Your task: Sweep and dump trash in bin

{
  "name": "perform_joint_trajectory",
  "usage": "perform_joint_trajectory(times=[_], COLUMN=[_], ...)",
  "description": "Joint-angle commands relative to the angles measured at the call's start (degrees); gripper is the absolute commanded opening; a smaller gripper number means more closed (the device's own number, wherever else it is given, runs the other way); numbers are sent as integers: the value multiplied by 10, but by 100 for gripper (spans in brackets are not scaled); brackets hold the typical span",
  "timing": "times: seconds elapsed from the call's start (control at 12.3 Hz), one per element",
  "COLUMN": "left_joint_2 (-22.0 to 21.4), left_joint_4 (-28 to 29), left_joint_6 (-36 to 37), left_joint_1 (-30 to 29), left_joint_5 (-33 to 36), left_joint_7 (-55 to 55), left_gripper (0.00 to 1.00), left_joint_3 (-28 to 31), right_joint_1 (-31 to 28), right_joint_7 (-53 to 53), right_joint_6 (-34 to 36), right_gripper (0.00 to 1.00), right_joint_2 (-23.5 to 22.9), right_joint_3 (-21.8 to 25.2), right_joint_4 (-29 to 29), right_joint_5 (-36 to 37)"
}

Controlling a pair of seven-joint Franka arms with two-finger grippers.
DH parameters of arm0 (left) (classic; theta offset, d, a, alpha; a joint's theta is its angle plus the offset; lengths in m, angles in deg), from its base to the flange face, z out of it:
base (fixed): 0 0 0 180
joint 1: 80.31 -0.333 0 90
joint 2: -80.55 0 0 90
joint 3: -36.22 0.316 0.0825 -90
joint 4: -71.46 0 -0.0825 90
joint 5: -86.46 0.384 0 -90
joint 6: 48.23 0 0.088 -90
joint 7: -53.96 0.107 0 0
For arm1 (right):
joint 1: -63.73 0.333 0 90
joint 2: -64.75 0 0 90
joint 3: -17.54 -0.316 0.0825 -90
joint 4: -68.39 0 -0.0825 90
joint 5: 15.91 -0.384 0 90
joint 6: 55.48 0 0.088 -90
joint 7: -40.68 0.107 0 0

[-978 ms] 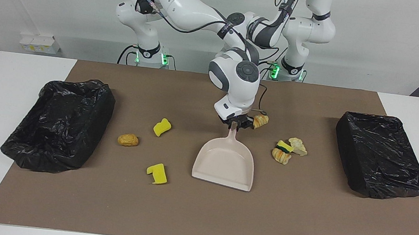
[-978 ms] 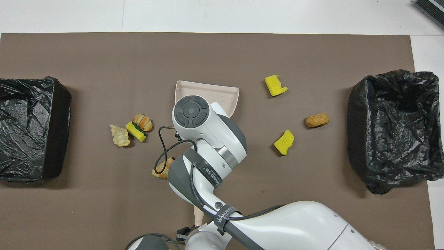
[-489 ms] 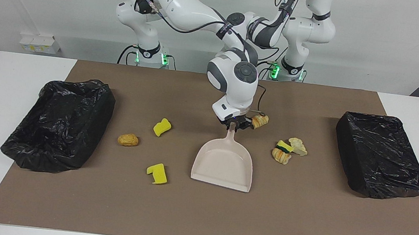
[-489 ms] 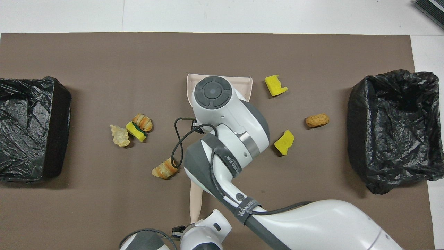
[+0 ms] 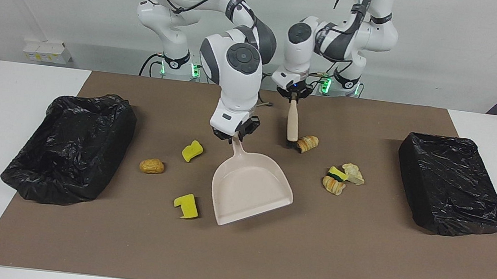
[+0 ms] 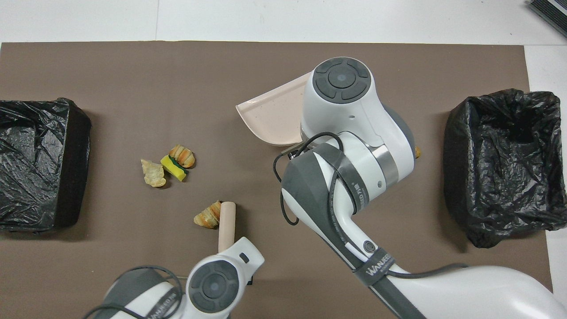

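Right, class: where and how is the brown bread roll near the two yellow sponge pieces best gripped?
Take the bread roll across its narrow middle, coming straight down from above. It lies flat on the mat, an oval whose long axis runs toward the table's ends. There is bare mat all round it, so both long sides look free to close on.

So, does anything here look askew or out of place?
Only mildly. The dustpan, held by its handle in the right tool, sits skewed, its mouth angled away from the arms. The left tool holds the brush upright beside one pastry scrap. Scraps lie scattered; nothing is in the dustpan yet.
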Motion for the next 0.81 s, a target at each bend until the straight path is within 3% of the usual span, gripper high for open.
perform_joint_trajectory(times=[0.0,0.41,0.49,0.57,0.73], left_joint_2=[-23,63,85,111,176], left_joint_4=[-44,-128,-148,-170,-214], left_joint_6=[57,26,-6,-27,-42], left_joint_1=[-5,-22,-21,-20,-20], left_joint_5=[2,133,159,168,204], left_joint_7=[101,202,219,221,217], left_gripper=[0,0,0,0,0], left_joint_3=[104,242,277,297,304], right_joint_1=[-3,-6,-11,-18,-18], right_joint_7=[-125,-312,-401,-475,-495], right_joint_6=[-2,-51,-78,-102,-126], right_gripper=[0,0,0,0,0], right_joint_2=[34,77,89,97,123], right_joint_3=[-6,-5,-5,-6,-5], right_joint_4=[-52,-142,-171,-194,-246], right_joint_5=[13,17,37,42,46])
